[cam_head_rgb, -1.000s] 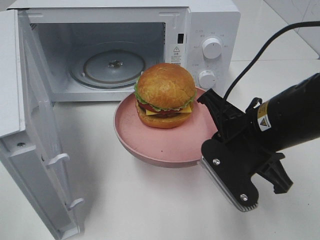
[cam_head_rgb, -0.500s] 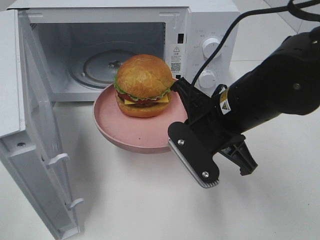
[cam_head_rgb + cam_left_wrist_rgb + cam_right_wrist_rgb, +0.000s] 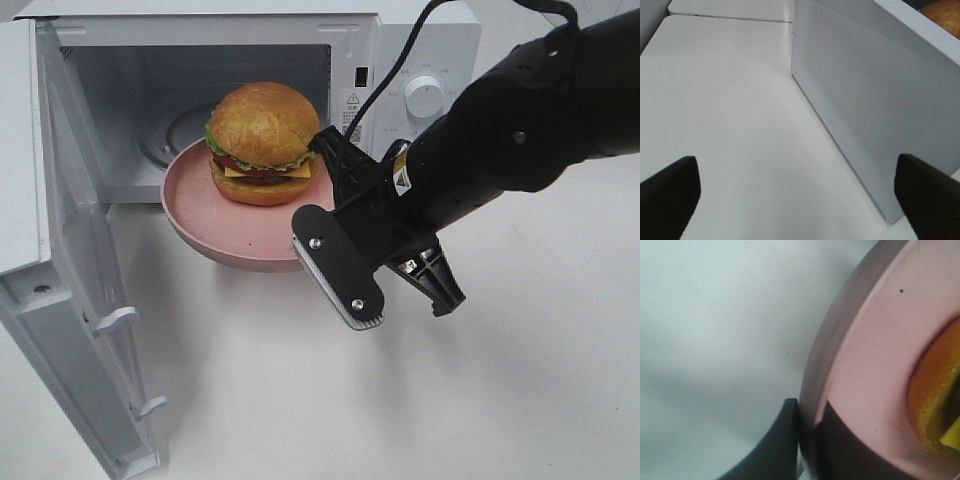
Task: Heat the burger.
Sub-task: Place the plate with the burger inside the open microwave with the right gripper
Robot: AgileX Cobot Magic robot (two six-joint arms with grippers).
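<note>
The burger (image 3: 262,143), with a golden bun, lettuce, tomato and cheese, sits on a pink plate (image 3: 215,225). My right gripper (image 3: 318,195) is shut on the plate's right rim and holds it in the air at the open mouth of the white microwave (image 3: 420,50). In the right wrist view the plate's rim (image 3: 840,355) is pinched between my two dark fingers (image 3: 777,445), with the burger's edge (image 3: 935,395) beside them. My left gripper (image 3: 797,200) is open and empty over bare table, outside the microwave door (image 3: 870,100). It is out of the high view.
The microwave door (image 3: 70,250) stands swung open at the left. The glass turntable (image 3: 180,125) lies inside the cavity behind the plate. One knob (image 3: 425,95) shows on the right panel. White table (image 3: 300,400) lies in front.
My right gripper has carried the plate with the burger left and back, from in front of the control panel to the cavity opening. The left arm has not visibly moved.
</note>
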